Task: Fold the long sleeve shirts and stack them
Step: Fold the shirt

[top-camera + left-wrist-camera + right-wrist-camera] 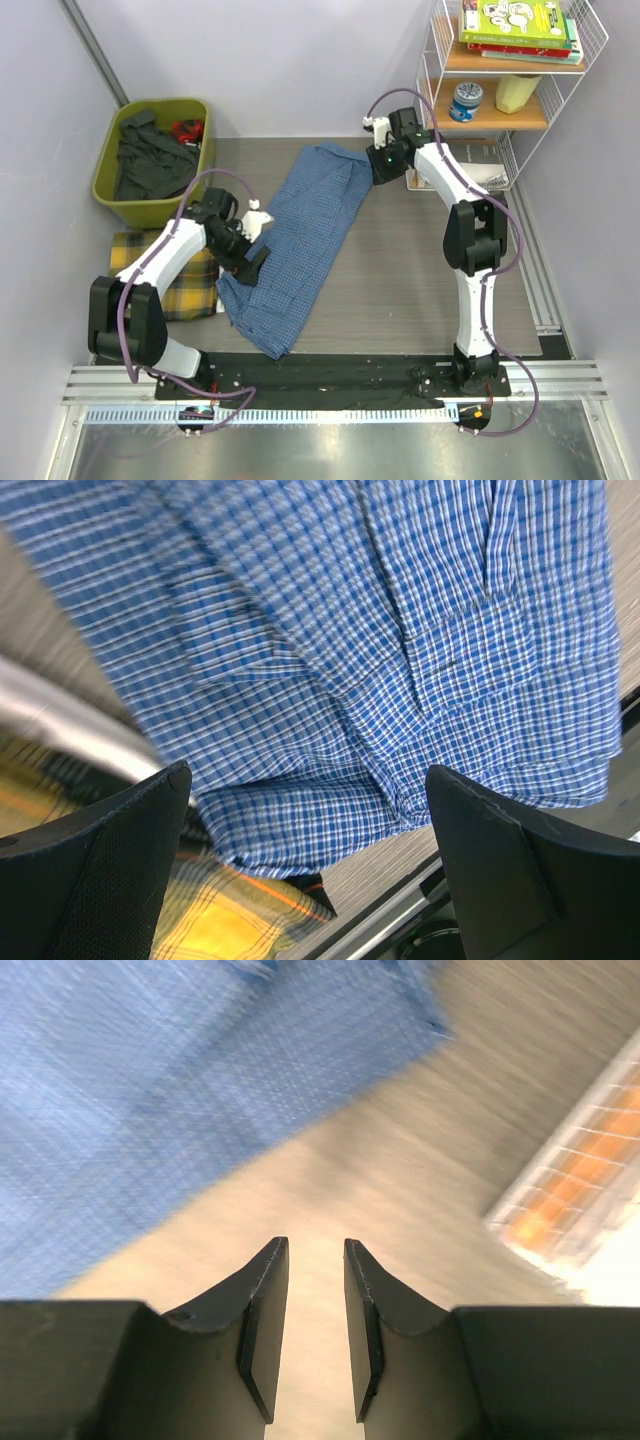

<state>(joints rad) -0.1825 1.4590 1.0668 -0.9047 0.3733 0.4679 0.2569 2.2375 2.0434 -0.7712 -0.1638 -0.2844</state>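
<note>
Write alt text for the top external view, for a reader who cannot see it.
A blue checked shirt lies as a long diagonal strip on the table, the left gripper over its near left edge and the right gripper beside its far corner. A yellow plaid shirt lies at the left, near a green bin of dark clothes.

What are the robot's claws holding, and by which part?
Nothing. The left claw is wide open above the blue checked shirt; the right claw is slightly open and empty over the table.

Shelf blocks R; bin L; table open mid-R.
</note>
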